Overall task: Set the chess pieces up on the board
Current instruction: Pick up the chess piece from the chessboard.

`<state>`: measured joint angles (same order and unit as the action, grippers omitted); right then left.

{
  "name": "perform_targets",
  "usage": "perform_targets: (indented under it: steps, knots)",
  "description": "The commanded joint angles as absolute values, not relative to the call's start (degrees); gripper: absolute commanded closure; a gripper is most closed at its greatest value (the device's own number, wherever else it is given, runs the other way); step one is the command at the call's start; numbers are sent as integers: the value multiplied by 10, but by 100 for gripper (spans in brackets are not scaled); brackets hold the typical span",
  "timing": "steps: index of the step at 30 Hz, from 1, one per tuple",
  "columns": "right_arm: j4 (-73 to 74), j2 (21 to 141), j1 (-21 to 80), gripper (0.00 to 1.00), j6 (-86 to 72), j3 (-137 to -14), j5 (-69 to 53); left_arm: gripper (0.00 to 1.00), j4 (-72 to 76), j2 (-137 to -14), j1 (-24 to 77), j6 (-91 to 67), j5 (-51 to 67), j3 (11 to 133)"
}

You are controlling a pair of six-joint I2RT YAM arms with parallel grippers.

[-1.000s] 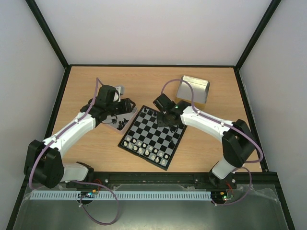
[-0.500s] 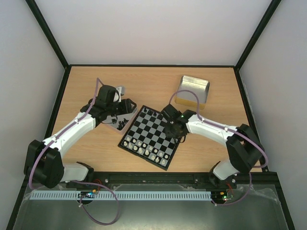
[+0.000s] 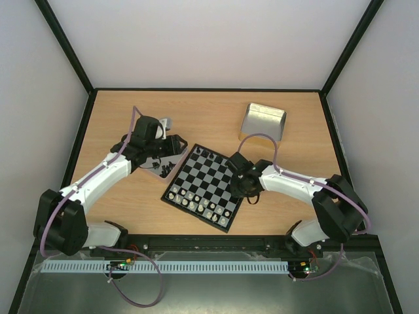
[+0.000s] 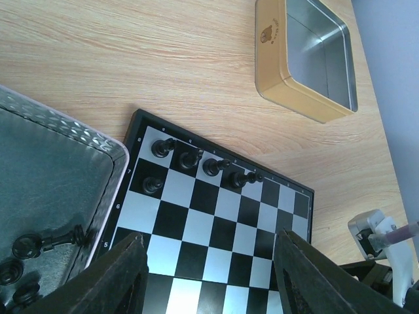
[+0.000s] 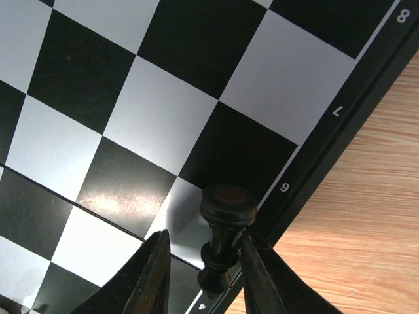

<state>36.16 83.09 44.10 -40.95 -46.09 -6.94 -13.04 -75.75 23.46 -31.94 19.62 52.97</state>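
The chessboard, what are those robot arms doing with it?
They are setting up black pieces. The right end effector has a black pawn between its fingers at the board's edge; whether it grips it is unclear. The left end effector hovers open beside the tray of loose pieces. A few already stand along the far edge.

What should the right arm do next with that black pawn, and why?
Probably carry the pawn toward the far rows of the board: it is between the fingers of the right gripper by the side rim, while the other black pieces stand along the far edge.
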Motion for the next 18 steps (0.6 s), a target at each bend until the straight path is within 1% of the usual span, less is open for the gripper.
perform_targets:
  steps: [1,3,6,9,12,18]
  knots:
    - [345,831,438,72,-419,-452,-48,45,-122,-761,236,-321,207,536]
    - [343,834,438,75,-418,-452,-43,45,-122,-762,236,-322,208,537]
    - [343,843,439,77,-417,-451,-39,44,-122,-762,236,-322,211,537]
    - [339,847,438,82,-413,-444,-34,44,-120,-761,236,-324,216,535]
    - [339,850,439,91,-407,-444,-27,44,-116,-760,236,-328,227,532]
    - [298,819,443,92,-351,-471,-26,42,-74,-762,247,-358,284,516]
